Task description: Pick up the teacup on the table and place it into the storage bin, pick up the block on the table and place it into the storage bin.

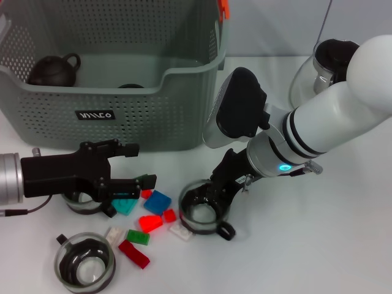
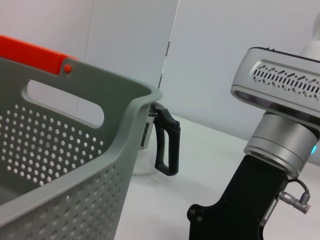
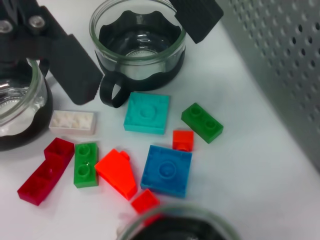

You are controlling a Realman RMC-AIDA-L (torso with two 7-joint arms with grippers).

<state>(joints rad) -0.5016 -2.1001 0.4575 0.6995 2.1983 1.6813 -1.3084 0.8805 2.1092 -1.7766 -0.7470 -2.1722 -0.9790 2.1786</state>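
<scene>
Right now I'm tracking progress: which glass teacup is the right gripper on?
The rightmost teacup, right of the blocks; the right gripper is at its rim.

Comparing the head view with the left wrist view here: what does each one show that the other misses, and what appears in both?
Only the head view shows the left gripper near the teal block, the scattered blocks such as the blue block, three glass teacups including the one under the right gripper, and a dark teapot inside the storage bin.

Only the left wrist view shows the black handle of a glass vessel behind the bin's corner.

Both show the storage bin, its orange clip, the white table and the right arm.
</scene>
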